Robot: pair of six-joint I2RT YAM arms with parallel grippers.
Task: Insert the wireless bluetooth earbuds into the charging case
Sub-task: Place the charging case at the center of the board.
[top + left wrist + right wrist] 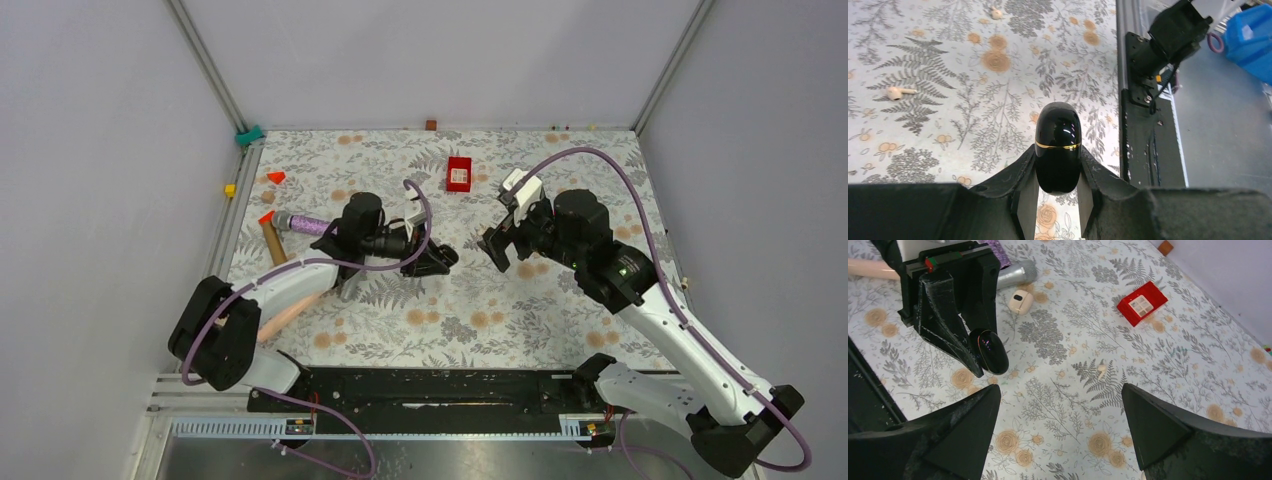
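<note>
My left gripper (438, 259) is shut on the charging case (1058, 145), a glossy black oval pebble with a thin gold seam. It holds the case closed, well above the floral table. The case also shows in the right wrist view (990, 351), between the left fingers (948, 315). My right gripper (497, 248) is open and empty, a short way right of the case, its jaws wide apart (1059, 390) over bare cloth. No black earbuds show in any view.
Two cream earbuds lie loose on the cloth (898, 92) (995, 13); one shows ahead of my right gripper (1102, 370). A cream case (1020, 301), a silver-and-purple microphone (300, 222) and a red box (459, 173) lie farther back. The black front rail (1143, 125) is near.
</note>
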